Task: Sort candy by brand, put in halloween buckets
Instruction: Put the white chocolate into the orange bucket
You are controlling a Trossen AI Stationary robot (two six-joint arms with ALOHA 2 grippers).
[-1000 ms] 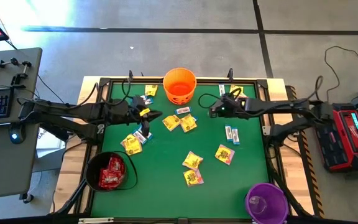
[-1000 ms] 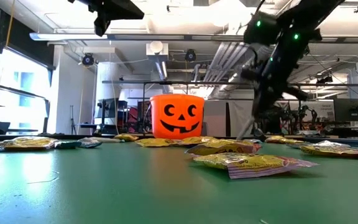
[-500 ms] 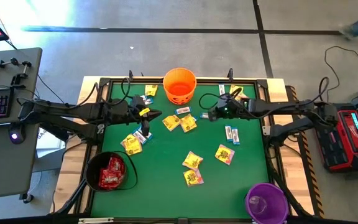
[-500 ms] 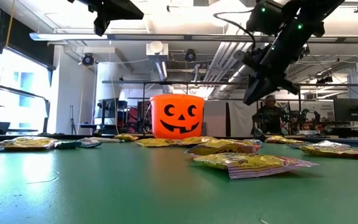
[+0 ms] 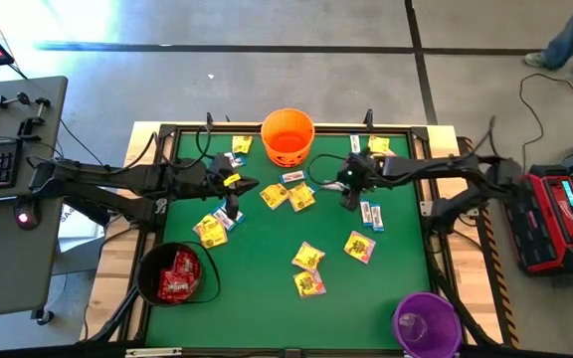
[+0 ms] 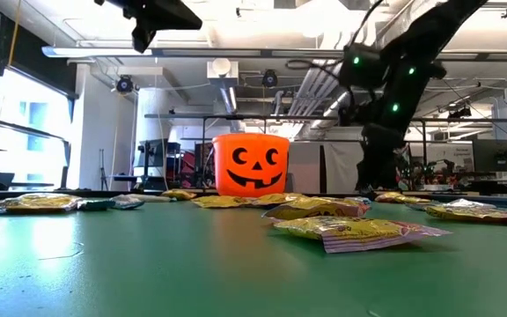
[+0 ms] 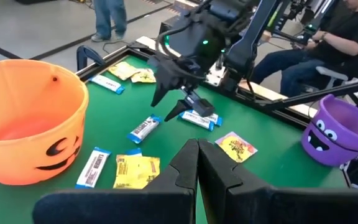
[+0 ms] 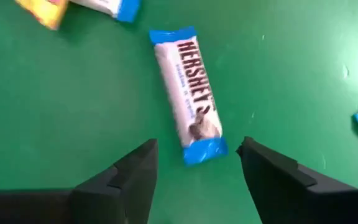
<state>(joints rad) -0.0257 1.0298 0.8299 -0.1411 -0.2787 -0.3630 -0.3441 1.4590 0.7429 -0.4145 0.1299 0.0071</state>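
I see a white packet with blue ends marked HERSHEY'S (image 8: 190, 93) lying flat on the green table (image 5: 267, 259), just below my right gripper (image 8: 194, 163), whose fingers are spread wide with nothing between them. The round orange plastic bucket with a cut-out face (image 5: 287, 136) stands at the table's far edge, nearby. My left gripper (image 7: 197, 152) hovers over the table's left part, fingers pressed together and empty.

Right claw (image 5: 349, 189) pointed down near bench centre, fingers spread apart, left claw (image 5: 250, 183) extended level, fingers closed together
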